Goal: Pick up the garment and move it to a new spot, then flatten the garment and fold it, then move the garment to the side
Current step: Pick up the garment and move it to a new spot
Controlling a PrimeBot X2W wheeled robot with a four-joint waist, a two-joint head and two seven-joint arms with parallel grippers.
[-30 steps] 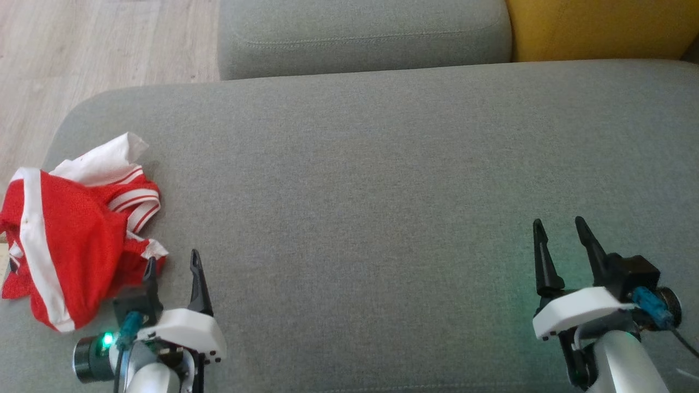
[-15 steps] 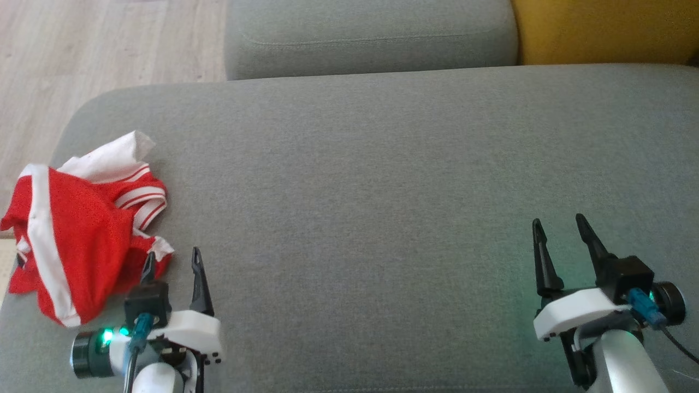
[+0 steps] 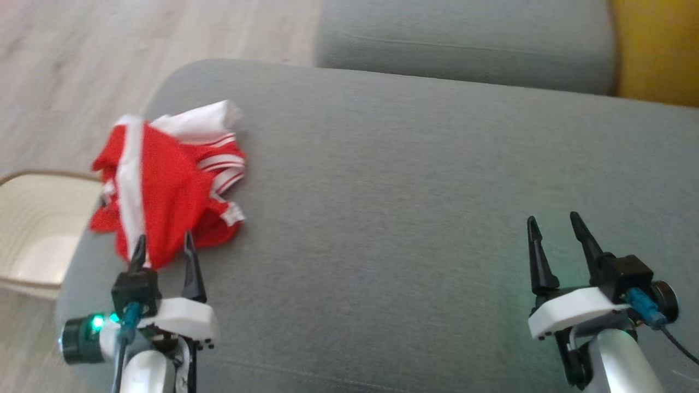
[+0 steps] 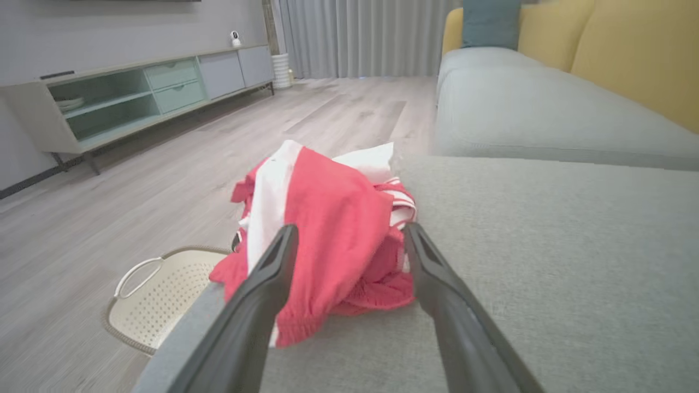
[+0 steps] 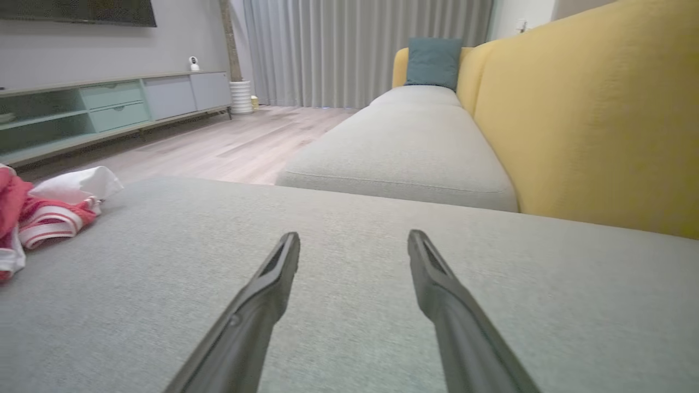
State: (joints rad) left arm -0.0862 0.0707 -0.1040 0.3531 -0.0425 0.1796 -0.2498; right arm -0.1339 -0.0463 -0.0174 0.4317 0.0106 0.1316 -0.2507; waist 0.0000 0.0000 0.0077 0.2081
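No text, label, brand, number or sign can be read in any of the views. The red garment [image 3: 164, 185] carries only plain white bands and stripes, and any tag on it is too small or too blurred to make out.

Garment [image 3: 164, 180]: bright red, white band, red-and-white striped trim. Sofa seat [image 3: 409, 191]: plain grey weave; backrest [image 3: 655, 49] mustard yellow. Cushion [image 5: 434, 60]: teal. Curtain [image 5: 360, 49]: grey, pleated. Basket [image 3: 33, 234]: cream, perforated. Floor [image 3: 109, 49]: pale wood grain. Left gripper [image 3: 164, 236], right gripper [image 3: 552, 217]: black, white casings.
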